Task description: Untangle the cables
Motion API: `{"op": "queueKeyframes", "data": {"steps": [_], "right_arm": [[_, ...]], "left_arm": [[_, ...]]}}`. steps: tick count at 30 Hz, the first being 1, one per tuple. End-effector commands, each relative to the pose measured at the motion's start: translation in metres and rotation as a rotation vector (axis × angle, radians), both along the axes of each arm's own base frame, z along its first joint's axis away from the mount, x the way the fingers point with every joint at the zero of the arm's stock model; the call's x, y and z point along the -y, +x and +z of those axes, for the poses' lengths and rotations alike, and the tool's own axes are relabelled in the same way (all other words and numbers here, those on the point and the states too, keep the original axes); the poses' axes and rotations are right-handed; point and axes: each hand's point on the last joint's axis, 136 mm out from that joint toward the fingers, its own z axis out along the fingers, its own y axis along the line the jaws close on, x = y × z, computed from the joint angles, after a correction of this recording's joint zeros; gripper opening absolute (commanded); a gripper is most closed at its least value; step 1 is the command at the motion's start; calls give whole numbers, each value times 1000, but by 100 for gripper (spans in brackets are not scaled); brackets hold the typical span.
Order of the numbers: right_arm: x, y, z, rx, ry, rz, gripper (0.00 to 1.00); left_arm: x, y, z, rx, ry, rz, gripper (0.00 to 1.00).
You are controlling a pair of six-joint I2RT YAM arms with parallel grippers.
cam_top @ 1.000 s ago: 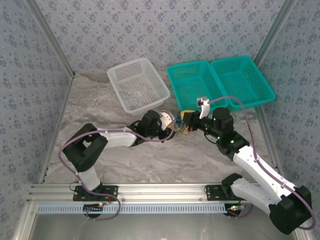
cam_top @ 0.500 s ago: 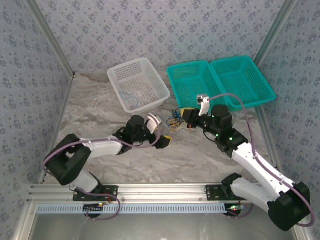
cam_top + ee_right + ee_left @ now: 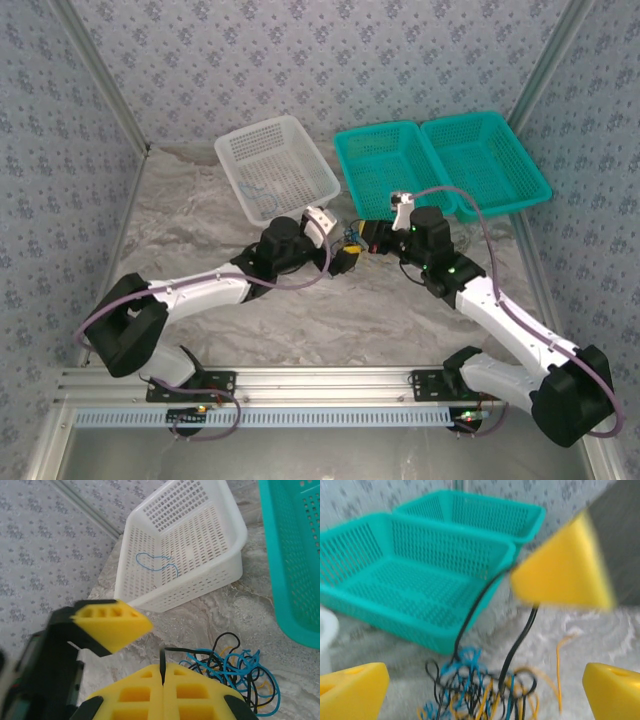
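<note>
The cables (image 3: 352,238) lie as one knot of blue, black and yellow-tan strands on the table (image 3: 300,320), near the teal baskets (image 3: 395,170) and between the two tools. The right gripper (image 3: 162,669) is closed on a black cable (image 3: 517,640), which is seen pinched in the seam of its fingers. From there the strand runs nearly straight down into the knot, so its long axis is laid from about 1 o'clock to 6 o'clock in the left wrist view.

The left gripper (image 3: 485,677) is spread wide and holds nothing — the knot sits low between its fingers, straight ahead of them. From above, the knot is found at roughly 1 o'clock of the left gripper and 9 o'clock of the right one, just beside both.

The coming move is judged to turn on that alignment: the left jaws would have to be closed on the knot, or on one strand of it, at the foot of the held cable — so that the two can be drawn apart. One blue cable (image 3: 157,562) lies by itself in the white basket (image 3: 200,585).
</note>
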Motion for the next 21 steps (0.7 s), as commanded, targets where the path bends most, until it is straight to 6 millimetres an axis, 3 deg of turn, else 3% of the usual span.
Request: {"op": "queueKeyframes", "data": {"steps": [1,8,11,18,21], "right_arm": [[0,5,15,-5,82,-53,0],[-5,4,18,-29,124,-46,0],[-6,4,18,-33,122,-44,0],[-7,3,11,-46,118,-53,0],[-9,2,10,-48,129,-50,0]], "left_arm": [[3,17,9,118,38,134,99],[18,34,-1,254,165,232,87],[16,46,0,275,156,301,85],[26,51,17,292,76,304,85],[30,56,12,281,83,311,80]]}}
